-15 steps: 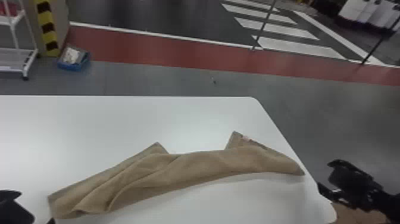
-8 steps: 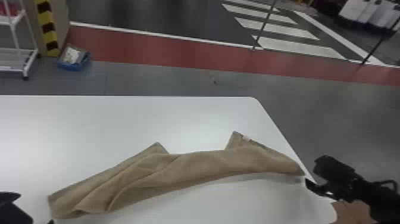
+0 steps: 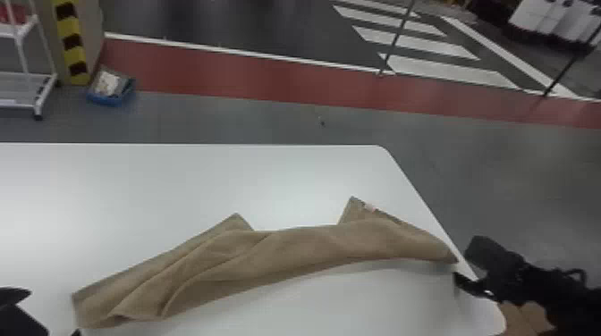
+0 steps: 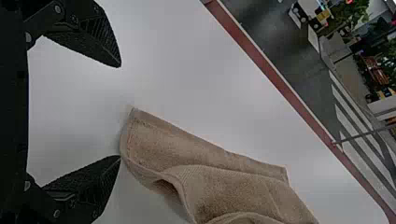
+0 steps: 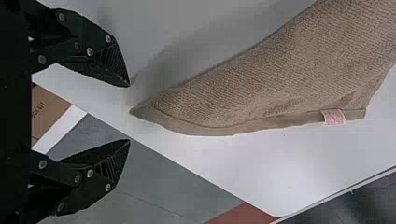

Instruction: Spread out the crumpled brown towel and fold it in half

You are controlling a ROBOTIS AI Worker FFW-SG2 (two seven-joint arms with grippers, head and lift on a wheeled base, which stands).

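The brown towel lies bunched in a long diagonal band on the white table, two corners sticking out at its far side. At the left edge is my left gripper, beside the towel's near left end. The left wrist view has the left gripper open, one fingertip close to a corner of the towel. My right gripper is at the table's right edge, by the towel's right tip. In the right wrist view the right gripper is open, the pointed end of the towel just beyond its fingertips.
The table has its right edge running beneath the right gripper. A cardboard box is below that edge, near the right arm. On the floor beyond stand a blue bin and a white rack.
My right gripper has moved left, from outside the table's edge to the towel's right tip. The left gripper and the towel have kept their places.
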